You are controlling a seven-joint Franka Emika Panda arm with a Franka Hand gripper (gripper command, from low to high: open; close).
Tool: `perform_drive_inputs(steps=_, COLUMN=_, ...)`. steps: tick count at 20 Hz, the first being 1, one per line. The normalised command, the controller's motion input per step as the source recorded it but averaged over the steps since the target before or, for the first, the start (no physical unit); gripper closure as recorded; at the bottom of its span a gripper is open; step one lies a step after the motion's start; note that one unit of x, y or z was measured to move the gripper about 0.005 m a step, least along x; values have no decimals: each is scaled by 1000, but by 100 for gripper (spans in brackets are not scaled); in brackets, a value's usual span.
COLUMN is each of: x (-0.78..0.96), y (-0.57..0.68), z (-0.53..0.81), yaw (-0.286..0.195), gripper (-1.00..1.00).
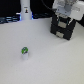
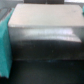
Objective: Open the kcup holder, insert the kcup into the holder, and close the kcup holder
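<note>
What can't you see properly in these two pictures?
- End effector: in the exterior view it sits above the kcup holder, too blurry to tell open from shut; the wrist view shows only its fingers, at the edges.
- Kcup holder's drawer: too small and dark in the exterior view to tell whether it is open.
- Kcup: tiny in the exterior view; its lid print cannot be read.
- Wrist view: a blurred pale-topped box; whether it is the holder is unclear.

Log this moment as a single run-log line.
stage: reaching holder | gripper: over kcup holder, state unclear | kcup: on table, apart, untouched
</note>
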Motion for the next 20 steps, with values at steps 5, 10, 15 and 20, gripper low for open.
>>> perform_drive_inputs(steps=5, x=727, y=-504, z=191, yaw=-36, gripper=100)
perform_drive_inputs(steps=10, x=936, y=-430, z=33, yaw=-55, gripper=100)
perform_drive_inputs(steps=15, x=935, y=-403, z=31, yaw=-75, gripper=100)
perform_drive_inputs(steps=20, x=901, y=-421, z=105, yaw=-90, gripper=100)
